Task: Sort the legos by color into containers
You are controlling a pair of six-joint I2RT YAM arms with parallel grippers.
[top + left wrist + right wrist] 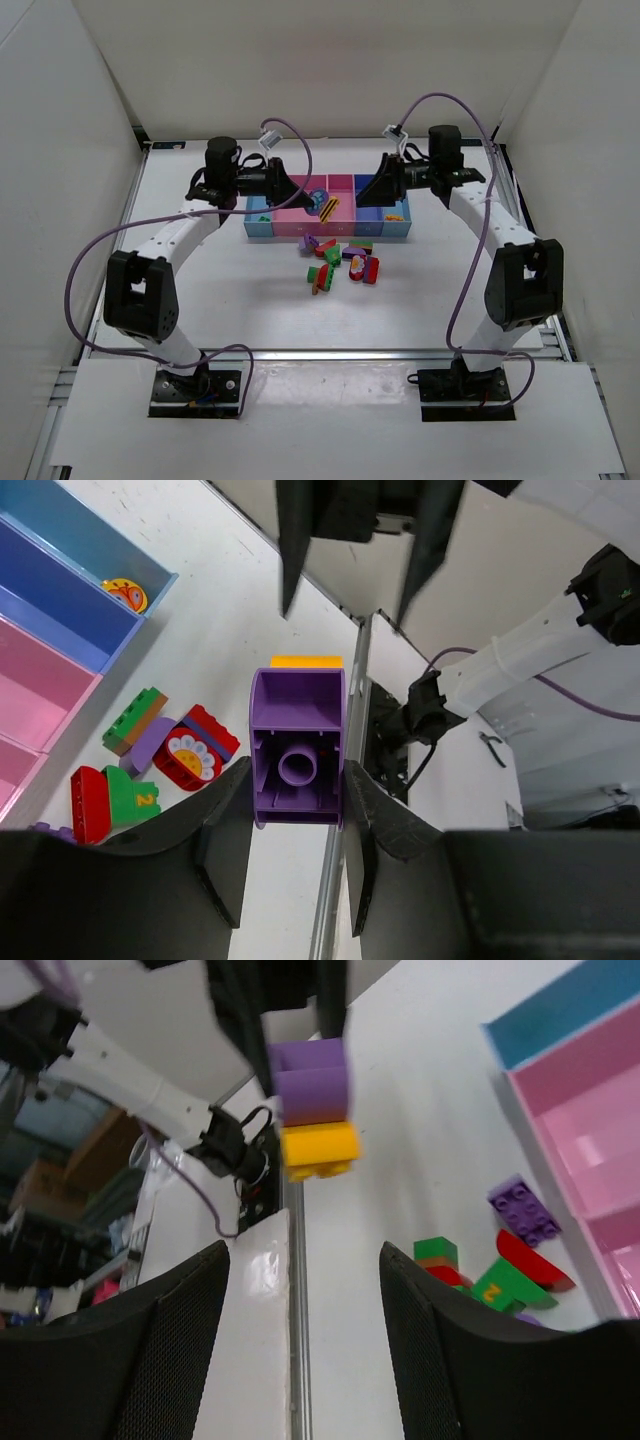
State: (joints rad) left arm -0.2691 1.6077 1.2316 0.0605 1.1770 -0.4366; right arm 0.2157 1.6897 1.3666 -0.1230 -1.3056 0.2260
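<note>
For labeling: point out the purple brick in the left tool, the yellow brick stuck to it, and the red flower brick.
purple brick (297,742): left wrist view, on its hollow underside.
yellow brick (320,1148): right wrist view, on its side face.
red flower brick (186,759): left wrist view, on the flower print.

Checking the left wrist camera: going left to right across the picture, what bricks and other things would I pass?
Red brick → green brick marked 2 → red flower brick → held purple brick → right arm.

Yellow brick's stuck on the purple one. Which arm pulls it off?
Right. The left claw is shut on the purple brick; the right claw is open and faces the yellow brick on its free end.
</note>
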